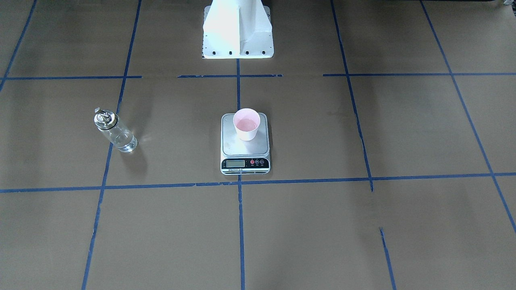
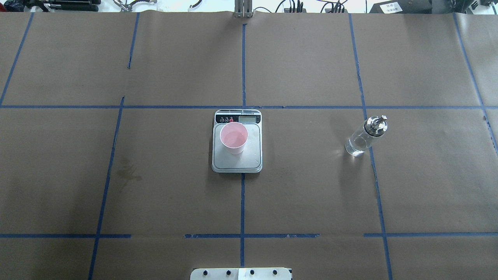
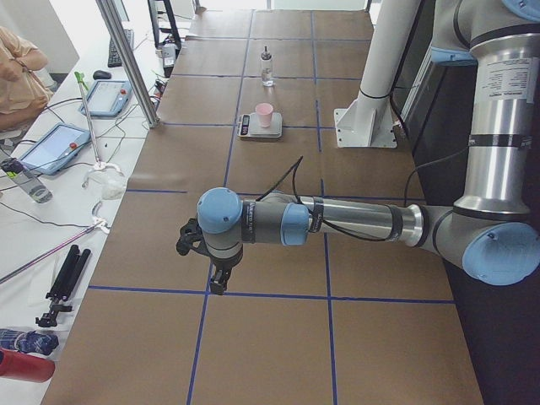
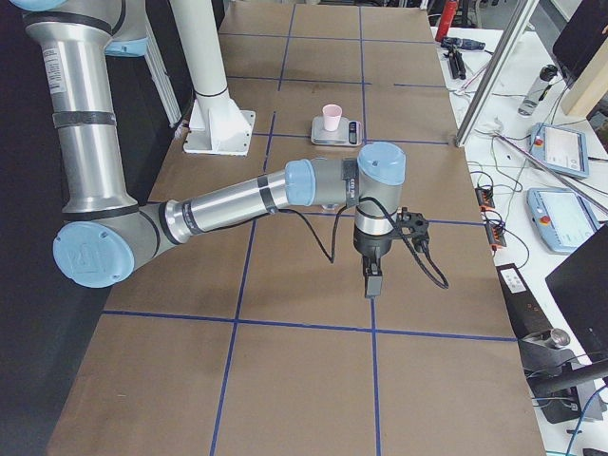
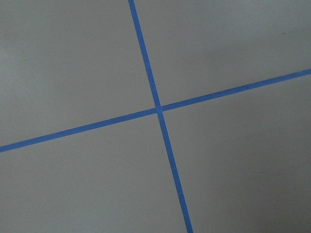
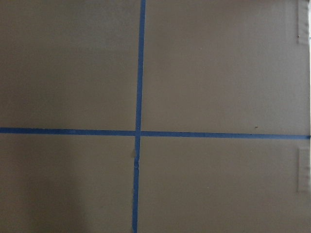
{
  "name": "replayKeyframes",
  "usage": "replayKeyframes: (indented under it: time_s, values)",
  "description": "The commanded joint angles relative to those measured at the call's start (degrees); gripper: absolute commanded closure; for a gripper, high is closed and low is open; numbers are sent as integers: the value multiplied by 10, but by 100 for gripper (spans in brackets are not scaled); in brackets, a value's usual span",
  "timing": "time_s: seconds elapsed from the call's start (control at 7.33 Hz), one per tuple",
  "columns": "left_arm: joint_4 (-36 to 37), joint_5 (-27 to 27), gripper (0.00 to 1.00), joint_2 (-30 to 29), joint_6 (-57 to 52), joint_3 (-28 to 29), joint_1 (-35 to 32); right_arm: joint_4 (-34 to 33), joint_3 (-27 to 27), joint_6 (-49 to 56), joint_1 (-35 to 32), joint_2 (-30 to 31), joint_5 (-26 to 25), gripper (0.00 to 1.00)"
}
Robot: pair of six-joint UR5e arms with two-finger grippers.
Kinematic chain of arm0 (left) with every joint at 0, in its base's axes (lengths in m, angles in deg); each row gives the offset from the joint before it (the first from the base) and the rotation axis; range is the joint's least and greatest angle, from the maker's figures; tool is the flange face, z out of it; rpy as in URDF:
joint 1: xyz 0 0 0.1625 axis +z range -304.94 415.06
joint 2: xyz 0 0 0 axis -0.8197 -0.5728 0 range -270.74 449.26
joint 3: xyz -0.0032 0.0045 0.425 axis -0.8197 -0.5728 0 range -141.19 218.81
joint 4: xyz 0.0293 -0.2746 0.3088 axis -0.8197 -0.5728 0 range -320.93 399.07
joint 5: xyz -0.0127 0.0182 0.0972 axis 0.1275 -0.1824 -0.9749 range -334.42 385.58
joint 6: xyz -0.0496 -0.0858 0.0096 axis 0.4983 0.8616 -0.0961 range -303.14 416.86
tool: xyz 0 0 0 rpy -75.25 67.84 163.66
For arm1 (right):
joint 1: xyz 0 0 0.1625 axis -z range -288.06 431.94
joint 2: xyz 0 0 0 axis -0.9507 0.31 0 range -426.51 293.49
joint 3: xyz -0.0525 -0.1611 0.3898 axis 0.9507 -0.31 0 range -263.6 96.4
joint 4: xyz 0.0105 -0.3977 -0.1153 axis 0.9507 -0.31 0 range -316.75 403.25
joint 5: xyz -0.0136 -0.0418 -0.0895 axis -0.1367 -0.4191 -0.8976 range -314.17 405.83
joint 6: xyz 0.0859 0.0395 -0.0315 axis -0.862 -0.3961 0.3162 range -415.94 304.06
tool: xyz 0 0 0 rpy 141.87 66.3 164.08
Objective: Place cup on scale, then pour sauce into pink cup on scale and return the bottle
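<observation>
The small pale pink tapered cup [image 2: 234, 138] stands upright on the flat silver-grey steel digital scale [image 2: 253, 158] at mid-table and may hold some liquid. The clear glass bottle with a silver pourer cap [image 2: 363, 138] stands well apart, toward the robot's right. The 2 grippers, left [image 3: 218, 285] and right [image 4: 372, 285], hang over the brown paper table [image 2: 311, 194] at opposite ends. Their jaws' state cannot be told.

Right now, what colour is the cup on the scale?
The cup is pale pink, whitish outside and pinker inside. The overhead exterior view shows it best.
</observation>
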Motion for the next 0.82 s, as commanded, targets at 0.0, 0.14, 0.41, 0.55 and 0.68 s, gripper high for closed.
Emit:
replayKeyframes:
  time_s: [0.0,0.14,0.41,0.55,0.68]
  values:
    - [0,-1,0,0,0,0,0,-13,-8,4,16,19,21,0]
    - [0,0,0,0,0,-1,0,-10,-11,4,23,45,18,0]
    - [0,0,0,-1,0,-4,0,-9,-7,3,23,57,20,0]
    - [0,0,0,0,0,-6,0,23,-3,5,23,74,21,0]
    - [0,0,0,-1,0,-6,0,40,-2,5,23,82,22,0]
